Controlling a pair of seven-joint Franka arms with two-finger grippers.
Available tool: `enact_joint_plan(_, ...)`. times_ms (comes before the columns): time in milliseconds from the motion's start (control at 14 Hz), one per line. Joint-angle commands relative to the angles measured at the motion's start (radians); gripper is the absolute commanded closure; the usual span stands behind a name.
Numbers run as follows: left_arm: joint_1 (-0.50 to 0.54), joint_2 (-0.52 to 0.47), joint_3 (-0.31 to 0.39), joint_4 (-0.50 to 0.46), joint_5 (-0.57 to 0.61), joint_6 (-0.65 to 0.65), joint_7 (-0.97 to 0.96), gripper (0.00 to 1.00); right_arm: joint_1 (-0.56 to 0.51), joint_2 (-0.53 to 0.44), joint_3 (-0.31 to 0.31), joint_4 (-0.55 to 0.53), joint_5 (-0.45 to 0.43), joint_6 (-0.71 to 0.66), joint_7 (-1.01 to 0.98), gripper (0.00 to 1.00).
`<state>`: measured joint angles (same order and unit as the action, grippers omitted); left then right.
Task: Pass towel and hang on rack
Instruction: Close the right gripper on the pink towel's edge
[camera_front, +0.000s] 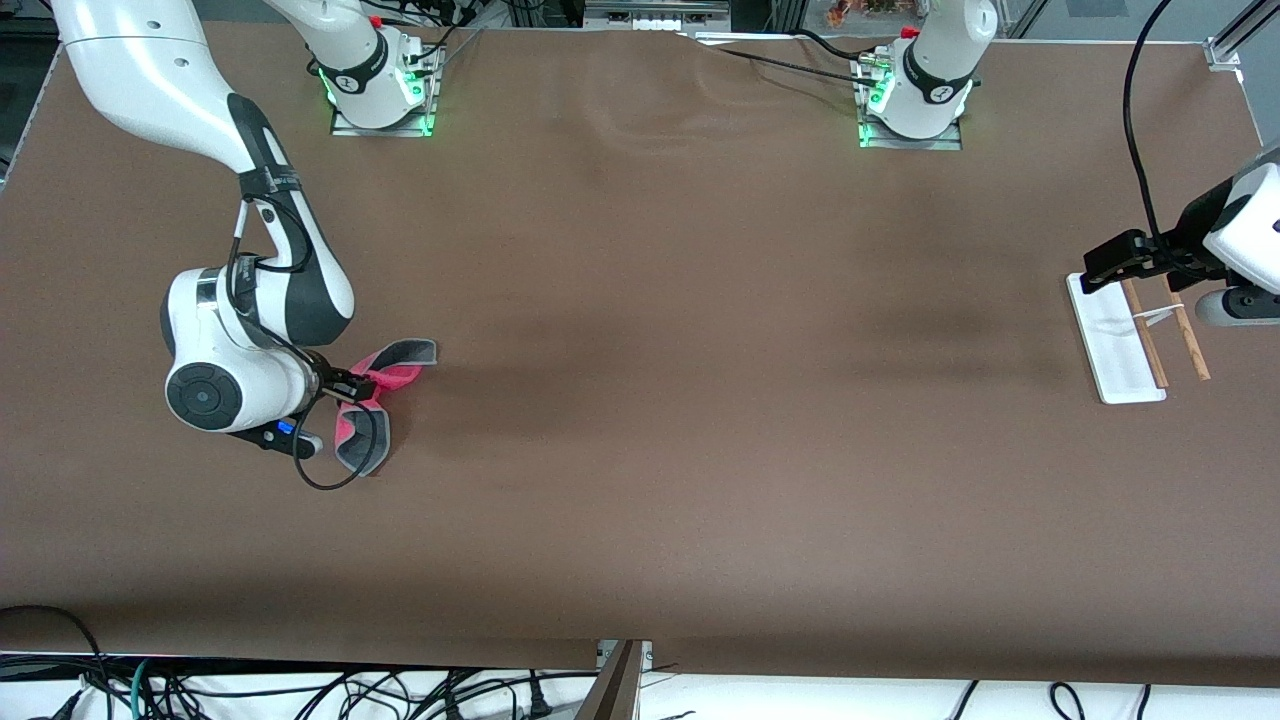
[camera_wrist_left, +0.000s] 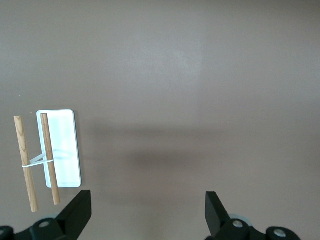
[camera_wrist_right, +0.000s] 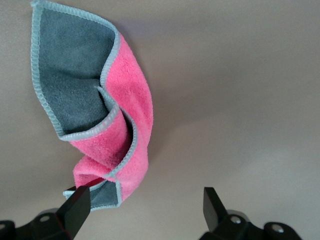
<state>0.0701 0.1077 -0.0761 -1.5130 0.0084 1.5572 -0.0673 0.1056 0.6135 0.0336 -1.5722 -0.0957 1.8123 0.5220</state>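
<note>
Towel (camera_front: 385, 400): crumpled on the table at the right arm's end, pink face and grey face both showing, grey edging curled. It lies directly under and against the right gripper (camera_front: 350, 385), its bunched end beside one fingertip (camera_wrist_right: 75, 207); that raised fold looks like the likely grasp point.

Right gripper: low over the towel, fingers spread, nothing pinched. Judged to be at the pick-up step; the pass and hanging are not yet done.

Rack (camera_front: 1130, 345): white base with two wooden rods (camera_wrist_left: 35, 162), standing at the left arm's end of the table, bare of cloth.

Left gripper (camera_front: 1110, 262): over the rack's end nearest the bases, fingers spread wide, empty. This arm waits, apparently stationed by the rack to receive the towel.
</note>
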Motion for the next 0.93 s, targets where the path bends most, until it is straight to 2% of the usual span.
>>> enact_joint_plan(0,0.002,0.01,-0.002,0.025,0.016,-0.014,0.011,0.0,-0.014,-0.001,0.0,-0.011,0.011,0.019,0.012,0.0)
enact_joint_plan(502,0.002,0.01,-0.002,0.025,0.016,-0.014,0.011,0.0,-0.024,0.019,0.0,-0.011,0.011,0.035,0.007,0.01)
enact_joint_plan(573,0.003,0.01,-0.002,0.025,0.016,-0.014,0.011,0.0,-0.024,0.019,0.0,-0.011,0.011,0.035,0.007,0.09)
enact_joint_plan(717,0.002,0.01,-0.002,0.025,0.016,-0.014,0.011,0.0,-0.026,0.019,0.0,-0.009,0.011,0.032,0.006,0.34)
enact_joint_plan(860,0.002,0.01,-0.002,0.025,0.016,-0.014,0.011,0.0,-0.026,0.017,0.0,-0.005,0.011,0.027,0.001,0.44)
